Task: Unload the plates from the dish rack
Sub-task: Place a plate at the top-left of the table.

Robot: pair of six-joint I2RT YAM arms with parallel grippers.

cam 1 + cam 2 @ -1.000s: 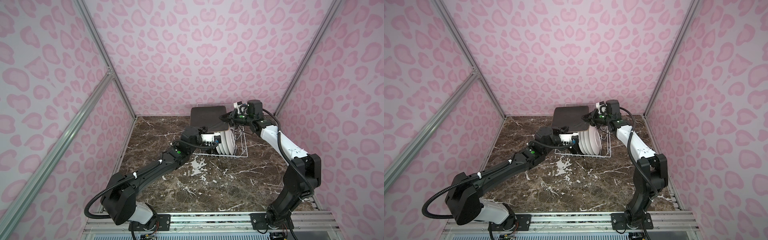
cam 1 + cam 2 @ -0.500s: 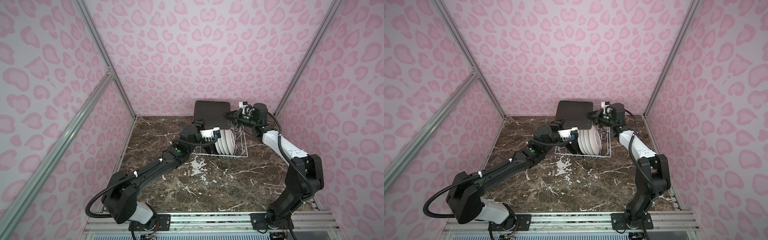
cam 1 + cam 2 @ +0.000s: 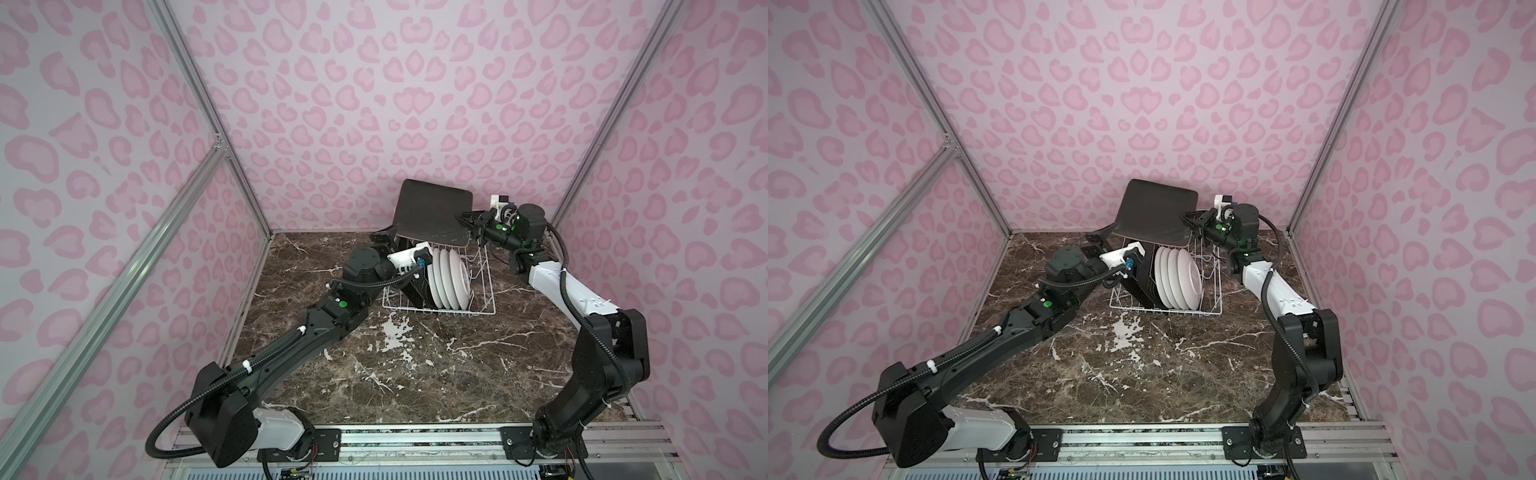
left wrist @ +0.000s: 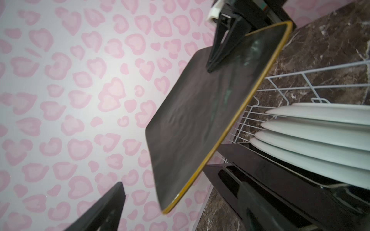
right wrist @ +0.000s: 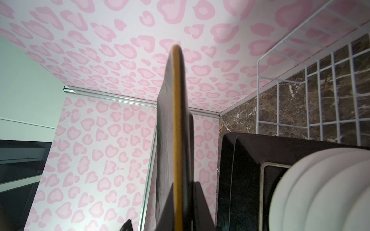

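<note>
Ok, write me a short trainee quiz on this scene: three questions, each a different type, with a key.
1. Multiple choice: what clamps the dark square plate raised above the dish rack? A) left gripper B) right gripper C) both grippers
2. True or false: only round plates stand in the rack.
3. Count: how many round white plates stand in the rack?
Key: 1 B, the right gripper pinches its edge. 2 False, dark square plates stand there too. 3 Four.
</note>
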